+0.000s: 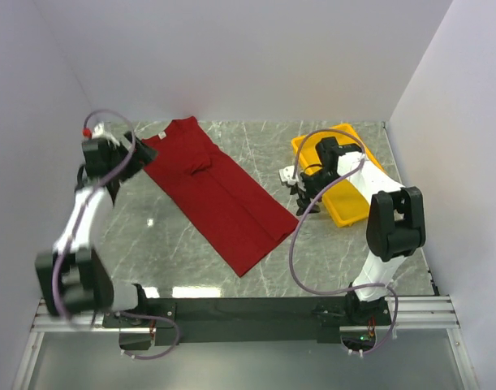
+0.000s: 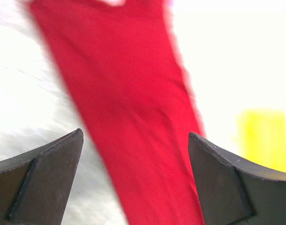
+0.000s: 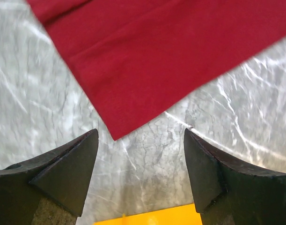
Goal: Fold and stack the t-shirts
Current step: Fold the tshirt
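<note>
dark red t-shirt (image 1: 219, 191) lies in a long folded strip — left gripper (image 2: 135, 136) and right gripper (image 3: 140, 133) both spread wide, empty.

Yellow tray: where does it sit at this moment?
Top view: the yellow tray lies at the table's far right, partly under the right arm, right of the red t-shirt.
</note>
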### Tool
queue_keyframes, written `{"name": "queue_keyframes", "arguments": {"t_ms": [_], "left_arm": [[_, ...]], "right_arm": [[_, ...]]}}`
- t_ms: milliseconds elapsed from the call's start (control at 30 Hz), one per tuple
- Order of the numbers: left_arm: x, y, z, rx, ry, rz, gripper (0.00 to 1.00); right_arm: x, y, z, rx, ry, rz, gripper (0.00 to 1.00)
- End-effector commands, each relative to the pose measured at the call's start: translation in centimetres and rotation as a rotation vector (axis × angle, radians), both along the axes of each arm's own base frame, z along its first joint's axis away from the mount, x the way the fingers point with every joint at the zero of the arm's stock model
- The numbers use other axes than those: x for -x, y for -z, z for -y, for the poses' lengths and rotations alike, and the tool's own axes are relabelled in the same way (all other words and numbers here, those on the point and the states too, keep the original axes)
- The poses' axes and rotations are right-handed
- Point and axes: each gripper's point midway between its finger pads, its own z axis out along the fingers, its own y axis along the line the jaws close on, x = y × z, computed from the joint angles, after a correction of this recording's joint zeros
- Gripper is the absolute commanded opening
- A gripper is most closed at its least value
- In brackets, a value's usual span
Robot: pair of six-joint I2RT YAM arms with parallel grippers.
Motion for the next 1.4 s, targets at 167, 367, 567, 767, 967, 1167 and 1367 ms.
{"name": "queue_keyframes", "arguments": {"t_ms": [167,367,567,767,967,1167,1367], "left_arm": [[10.8,3.7,8.9,0.239,0.042,-0.031,1.00],[18.1,6.4,15.9,0.410,0.033,-0.212,0.94],[23.2,9.9,20.0,0.614,-0.008,-0.337,0.84],[26.0,12.7,23.1,0.629,-0.048,-0.469,0.84],[28.6,15.6,26.3,0.593,-0.108,-0.612,0.86],[31.3,17.6,28.8,0.599,-0.188,-0.740,0.79],[31.2,18.6,27.4,0.567,-0.291,-0.730,0.64]], "right_arm": [[2.5,0.5,0.6,-0.017,-0.182,0.159,0.80],[4.4,2.1,1.5,0.014,-0.198,0.152,0.79],[5.1,2.2,1.6,0.006,-0.199,0.210,0.79],[4.8,2.5,1.9,0.026,-0.167,0.220,0.79],[5.0,2.0,1.5,0.027,-0.127,0.224,0.78],[6.1,2.0,1.3,0.019,-0.112,0.215,0.78],[6.6,1.4,0.5,-0.030,-0.100,0.189,0.78]]}}
